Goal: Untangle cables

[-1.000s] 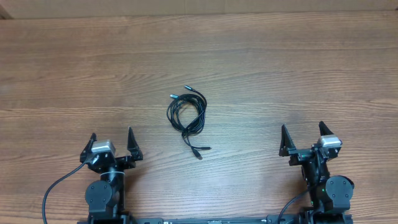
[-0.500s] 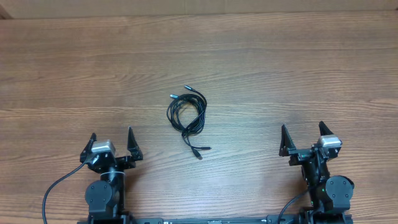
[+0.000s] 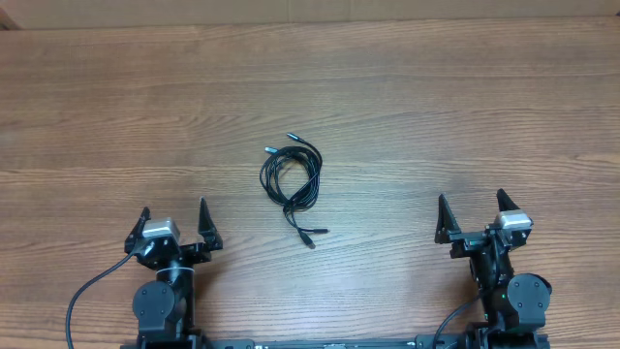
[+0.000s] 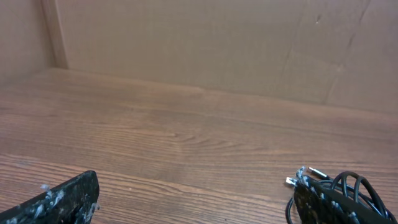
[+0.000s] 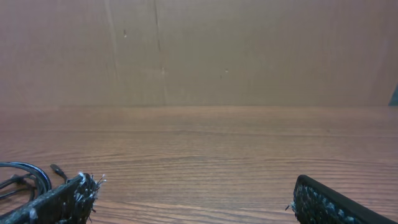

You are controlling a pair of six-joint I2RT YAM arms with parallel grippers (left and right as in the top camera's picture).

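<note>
Nothing has moved over the last second: the cables [image 3: 291, 184] lie in one tangled coil in the middle of the table [image 3: 436, 107], well apart from the left gripper [image 3: 174, 215] and right gripper [image 3: 472, 206]. Both stand wide open and empty, so untangling has not begun. The overhead view shows the whole coil, while each wrist view catches only its edge beside a finger.

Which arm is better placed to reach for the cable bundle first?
Left, probably. The cables lie nearer the left claw than the right claw. Both claws are open and empty, and neither touches the bundle.
</note>
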